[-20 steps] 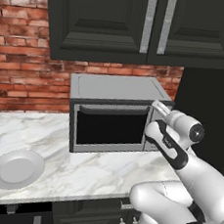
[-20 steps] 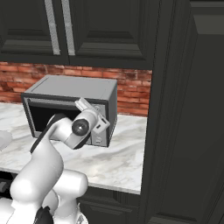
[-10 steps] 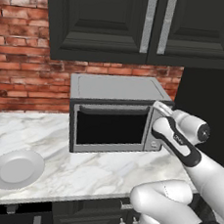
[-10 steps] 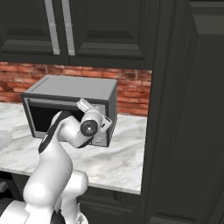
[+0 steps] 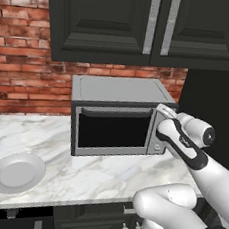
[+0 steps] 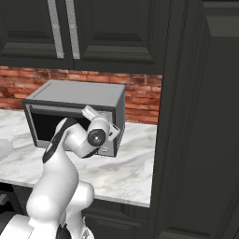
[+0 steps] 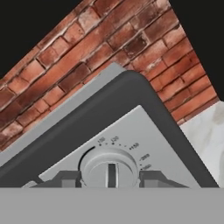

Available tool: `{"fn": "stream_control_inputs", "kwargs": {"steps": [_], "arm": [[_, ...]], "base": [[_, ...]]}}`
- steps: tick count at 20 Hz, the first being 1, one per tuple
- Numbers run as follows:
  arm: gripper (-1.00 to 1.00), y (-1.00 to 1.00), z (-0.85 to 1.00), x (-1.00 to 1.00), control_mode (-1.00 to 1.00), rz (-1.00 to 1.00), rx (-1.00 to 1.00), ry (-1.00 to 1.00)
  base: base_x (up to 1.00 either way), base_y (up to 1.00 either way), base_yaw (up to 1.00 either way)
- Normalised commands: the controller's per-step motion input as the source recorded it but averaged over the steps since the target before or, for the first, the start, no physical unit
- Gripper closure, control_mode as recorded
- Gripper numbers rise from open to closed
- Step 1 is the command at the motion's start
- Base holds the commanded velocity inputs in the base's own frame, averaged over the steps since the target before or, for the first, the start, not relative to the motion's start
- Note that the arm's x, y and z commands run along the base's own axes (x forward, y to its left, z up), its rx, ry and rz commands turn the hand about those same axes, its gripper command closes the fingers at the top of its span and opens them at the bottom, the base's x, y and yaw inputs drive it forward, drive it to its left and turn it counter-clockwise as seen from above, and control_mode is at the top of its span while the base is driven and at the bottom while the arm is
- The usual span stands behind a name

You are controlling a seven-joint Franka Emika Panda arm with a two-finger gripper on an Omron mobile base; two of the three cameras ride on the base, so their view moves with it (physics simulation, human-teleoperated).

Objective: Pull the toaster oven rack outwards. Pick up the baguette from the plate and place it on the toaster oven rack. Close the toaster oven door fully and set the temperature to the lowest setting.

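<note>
The grey toaster oven (image 5: 120, 92) stands on the marble counter against the brick wall. Its toaster oven door (image 5: 114, 132) is shut, the dark glass hiding the rack and the baguette. The white plate (image 5: 17, 172) lies bare at the counter's front left. My gripper (image 5: 160, 112) is at the top of the oven's right-hand knob panel. In the hand view the gripper (image 7: 109, 180) is open, a fingertip (image 7: 69, 178) on either side of the top round knob (image 7: 109, 164), whose pointer bar stands straight up under the temperature numbers.
Dark upper cabinets (image 5: 147, 24) hang right above the oven. A tall dark cabinet wall (image 6: 200, 116) closes the counter's right end, close to the oven's side. The marble counter (image 5: 95, 172) runs in front of the oven.
The hand has barely moved at the top of the oven's right panel. The oven, door and plate have not moved.
</note>
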Motion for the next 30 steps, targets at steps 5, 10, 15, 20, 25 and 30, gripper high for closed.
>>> {"fn": "stream_control_inputs", "kwargs": {"steps": [5, 10, 15, 20, 25, 30], "arm": [[1.0, 0.0, 0.12, -0.02, -1.0, 0.0, -0.14, 0.0], [1.0, 0.0, 0.1, -0.07, -1.0, 0.0, -0.39, -0.01], [1.0, 0.05, 0.23, 0.0, -1.0, 0.0, -0.57, -0.09], [1.0, 0.05, 0.34, 0.0, -1.0, 0.04, -0.59, -0.04], [1.0, 0.0, 0.37, 0.0, -1.0, 0.11, -0.58, -0.14], [1.0, 0.08, 0.26, -0.02, -1.0, 0.05, -0.72, -0.18]], "base": [[0.0, 0.0, 0.0], [0.0, 0.0, 0.0], [0.0, 0.0, 0.0], [0.0, 0.0, 0.0], [0.0, 0.0, 0.0], [0.0, 0.0, 0.0]]}}
